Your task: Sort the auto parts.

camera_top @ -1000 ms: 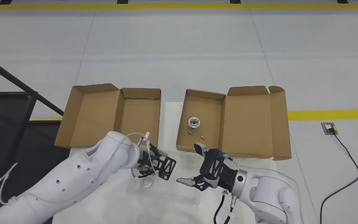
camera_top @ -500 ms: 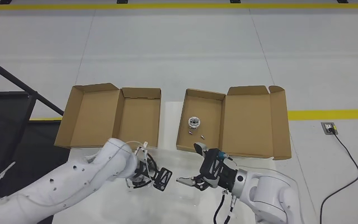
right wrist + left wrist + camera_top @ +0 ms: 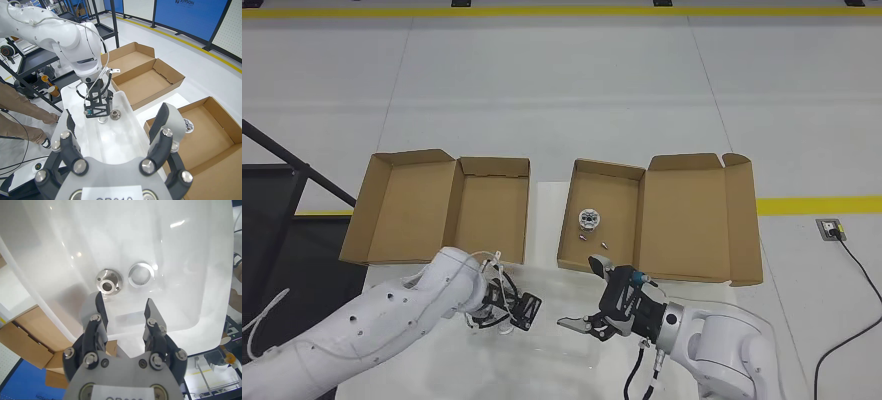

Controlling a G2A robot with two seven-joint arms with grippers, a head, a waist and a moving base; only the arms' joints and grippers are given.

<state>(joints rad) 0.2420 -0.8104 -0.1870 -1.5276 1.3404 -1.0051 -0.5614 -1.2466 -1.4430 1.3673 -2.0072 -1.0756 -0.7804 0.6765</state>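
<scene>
jaws spread on both arms; left pair in tub (image 3: 189, 256) by flanged hub (image 3: 109, 286) and ring (image 3: 141, 275), bare floor beyond.

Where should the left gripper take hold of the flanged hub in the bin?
Probably by its raised centre collar, straight from above: the flanged hub sits flange-down, flat on the bin, collar upright. Set the open left gripper so neither finger meets the ring close beside it.
</scene>
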